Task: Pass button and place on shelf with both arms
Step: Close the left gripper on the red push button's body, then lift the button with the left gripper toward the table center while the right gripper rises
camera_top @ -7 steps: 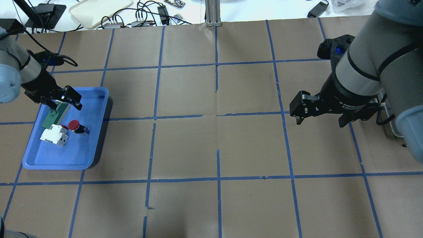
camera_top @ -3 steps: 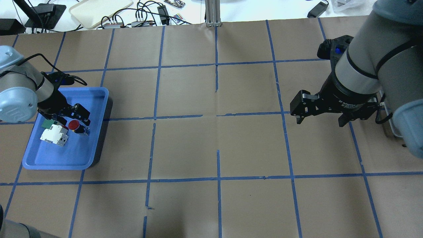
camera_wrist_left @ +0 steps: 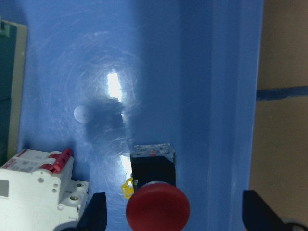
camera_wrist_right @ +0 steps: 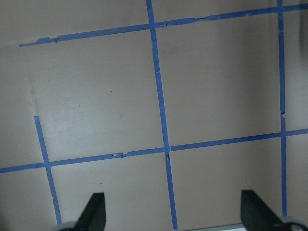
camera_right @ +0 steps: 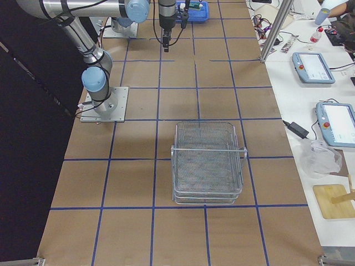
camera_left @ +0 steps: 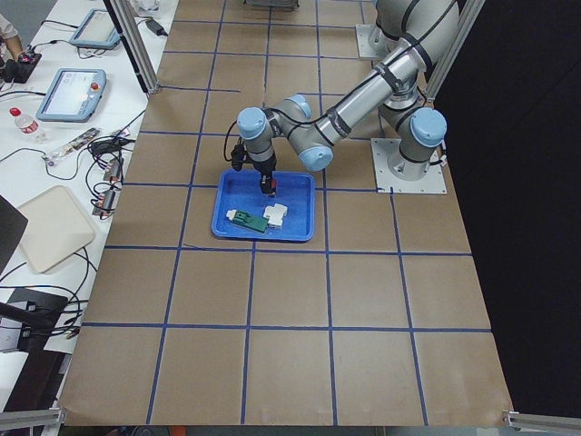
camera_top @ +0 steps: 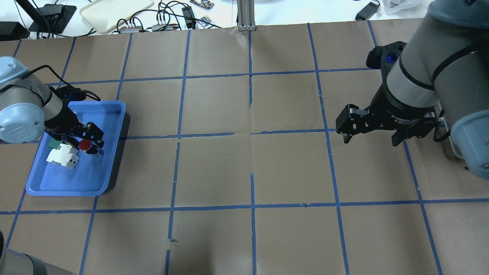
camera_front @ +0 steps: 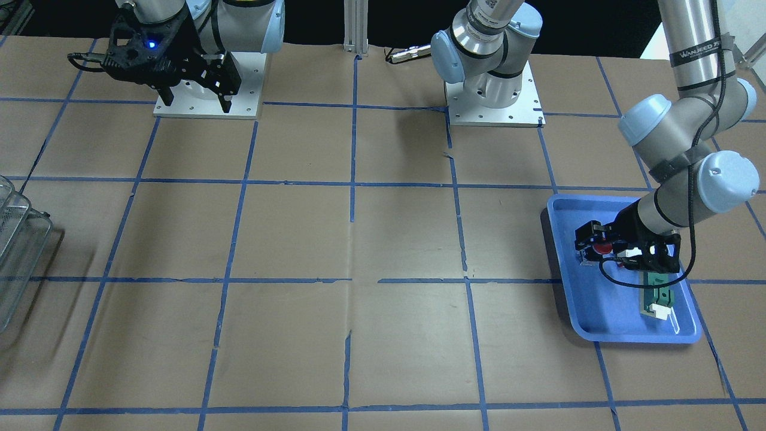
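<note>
The button (camera_top: 85, 144) with its red cap stands upright in the blue tray (camera_top: 76, 183), next to the white-and-red block. My left gripper (camera_top: 81, 139) is open and low over the tray, its fingers on either side of the button without closing on it. In the left wrist view the button (camera_wrist_left: 157, 202) sits between the two fingertips (camera_wrist_left: 95, 214). It also shows in the front-facing view (camera_front: 601, 247). My right gripper (camera_top: 369, 138) is open and empty above the bare table at the right. The wire-mesh shelf (camera_right: 208, 160) stands at the robot's far right.
The tray also holds a white-and-red block (camera_top: 63, 157) and a green-and-white long part (camera_front: 658, 293). The shelf's edge shows at the left of the front-facing view (camera_front: 18, 251). Cables and a cream tray (camera_top: 114, 11) lie beyond the table's far edge.
My left gripper has moved from over the green part toward the button and lowered, so its open fingers now flank the button. The right arm has barely moved.
</note>
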`<action>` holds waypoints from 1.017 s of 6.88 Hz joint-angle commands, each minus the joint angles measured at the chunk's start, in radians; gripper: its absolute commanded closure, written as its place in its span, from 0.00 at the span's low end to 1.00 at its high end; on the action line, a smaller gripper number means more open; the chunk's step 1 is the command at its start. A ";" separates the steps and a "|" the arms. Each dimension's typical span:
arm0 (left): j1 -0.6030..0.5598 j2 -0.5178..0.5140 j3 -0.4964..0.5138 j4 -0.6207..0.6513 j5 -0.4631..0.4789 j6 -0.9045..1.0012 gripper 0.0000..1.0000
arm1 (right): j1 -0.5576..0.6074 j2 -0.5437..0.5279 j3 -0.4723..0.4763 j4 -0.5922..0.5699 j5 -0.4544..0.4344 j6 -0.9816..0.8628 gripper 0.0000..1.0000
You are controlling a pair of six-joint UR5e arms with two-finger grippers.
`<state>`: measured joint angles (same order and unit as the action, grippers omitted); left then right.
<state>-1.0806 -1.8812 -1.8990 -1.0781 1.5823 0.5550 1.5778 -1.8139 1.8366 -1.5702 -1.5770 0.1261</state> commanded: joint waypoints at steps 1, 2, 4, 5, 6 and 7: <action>-0.001 0.002 0.000 0.012 0.001 -0.004 0.97 | -0.002 0.030 -0.002 -0.042 0.000 -0.003 0.00; -0.001 0.008 0.001 0.007 -0.001 -0.004 1.00 | -0.002 0.034 -0.004 -0.063 0.006 0.004 0.00; -0.015 0.045 0.034 -0.043 -0.014 0.002 1.00 | -0.022 0.038 -0.010 -0.070 0.011 0.000 0.00; -0.036 0.080 0.078 -0.154 -0.151 0.000 1.00 | -0.036 0.054 -0.019 -0.082 0.009 -0.070 0.00; -0.042 0.108 0.127 -0.304 -0.277 -0.006 1.00 | -0.047 0.097 -0.045 -0.102 0.011 -0.154 0.00; -0.085 0.126 0.147 -0.360 -0.418 -0.035 1.00 | -0.054 0.178 -0.095 -0.158 0.017 -0.146 0.00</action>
<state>-1.1285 -1.7827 -1.7883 -1.3350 1.3254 0.5442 1.5349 -1.7140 1.7894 -1.6776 -1.5653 0.0085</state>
